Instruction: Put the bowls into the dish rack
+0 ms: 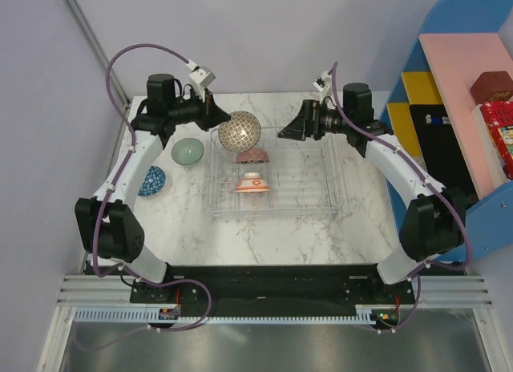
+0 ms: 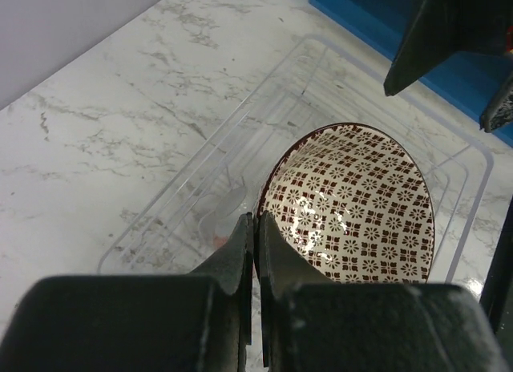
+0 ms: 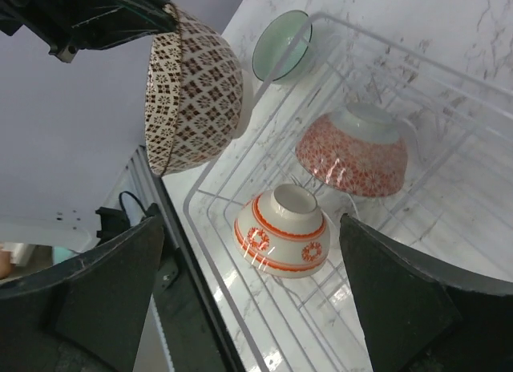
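Marble table (image 1: 264,244): only overhead shows blue bowl (image 1: 151,180), left of lattice bowl (image 1: 239,131).

Cameras: one overhead, two wrist-mounted.
Top view looks steeply down from the near side; wrist views, close in, face each other across the dish rack (image 1: 304,179), both showing the lattice bowl (image 1: 239,131).

bowls (image 1: 252,182) in dish rack (image 1: 309,192) — others (image 1: 187,151) left
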